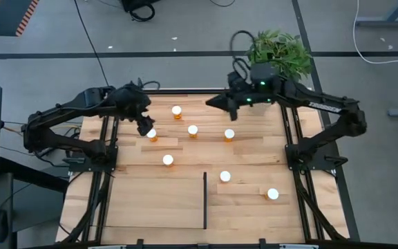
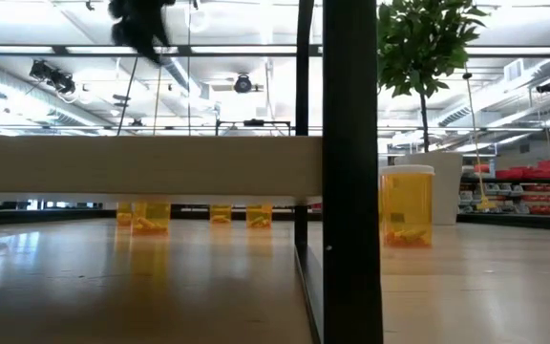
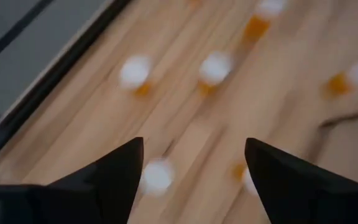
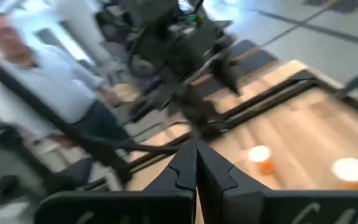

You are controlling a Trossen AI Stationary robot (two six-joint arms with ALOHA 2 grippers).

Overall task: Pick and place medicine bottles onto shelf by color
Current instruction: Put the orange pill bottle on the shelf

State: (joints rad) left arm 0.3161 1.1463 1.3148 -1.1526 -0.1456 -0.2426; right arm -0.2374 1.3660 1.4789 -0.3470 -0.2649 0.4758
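Observation:
Several small orange medicine bottles with white caps stand upright on the plank table, among them one [image 1: 177, 111] at the far side, one [image 1: 193, 130] mid-table and one [image 1: 273, 194] near the right. The shelf [image 1: 157, 204], a pale board with a black strip [image 1: 205, 200] along its right edge, lies at the near left. My left gripper [image 1: 146, 126] hangs open above the far-left bottle [image 1: 151, 134], pointing steeply down; in its wrist view [image 3: 194, 180] a white cap [image 3: 157, 176] shows beside one finger. My right gripper [image 1: 216, 102] is shut, raised over the table's far edge [image 4: 196, 163].
A potted plant [image 1: 278, 52] stands beyond the table's far right corner. A person [image 4: 36, 68] stands beyond the table's left side. In the low view the shelf's black strip [image 2: 351, 172] stands upright in front, with a bottle [image 2: 406, 205] to its right.

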